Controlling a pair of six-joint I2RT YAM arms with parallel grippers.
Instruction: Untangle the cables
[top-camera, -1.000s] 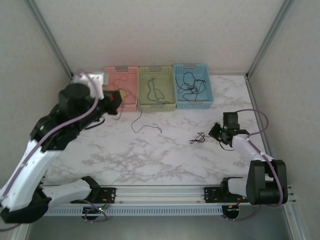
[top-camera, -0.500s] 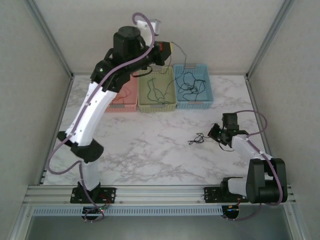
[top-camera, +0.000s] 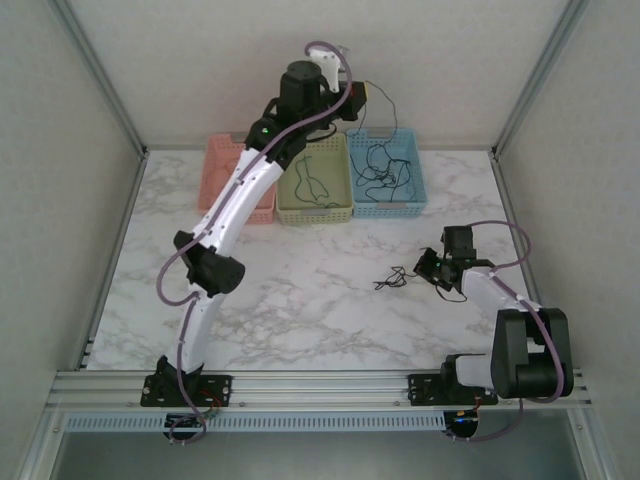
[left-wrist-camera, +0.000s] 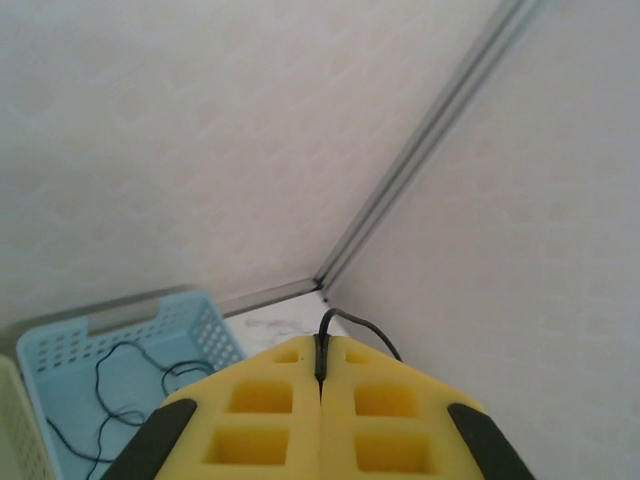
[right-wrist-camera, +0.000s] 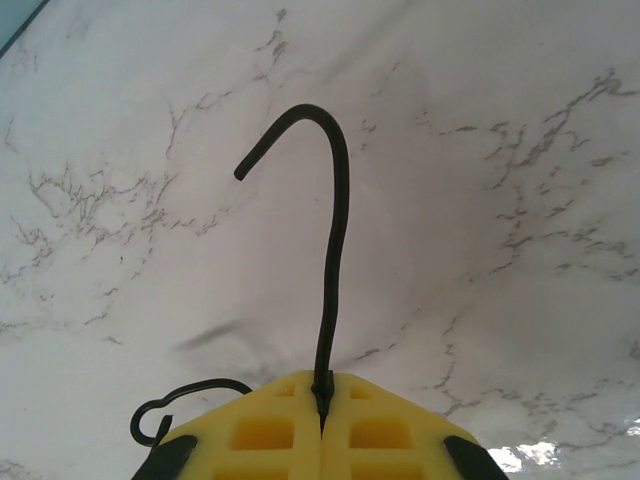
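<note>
Cable (left-wrist-camera: 322, 350) pinched in left gripper (top-camera: 359, 96) high by back wall (top-camera: 420, 60); second cable (right-wrist-camera: 336, 250) in right gripper (top-camera: 427, 266) near table (top-camera: 300, 310) edge

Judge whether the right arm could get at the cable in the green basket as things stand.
Probably not. That cable lies far off, the left arm stretches above the green basket's left edge, and the right pincer is shut on a black cable.

White marble-pattern table (top-camera: 300, 310), enclosed on three sides by pale textured walls (top-camera: 430, 60). Aluminium posts (top-camera: 100, 75) stand in the back corners, and a slotted rail (top-camera: 320, 385) runs along the near edge. Light is soft and even.
</note>
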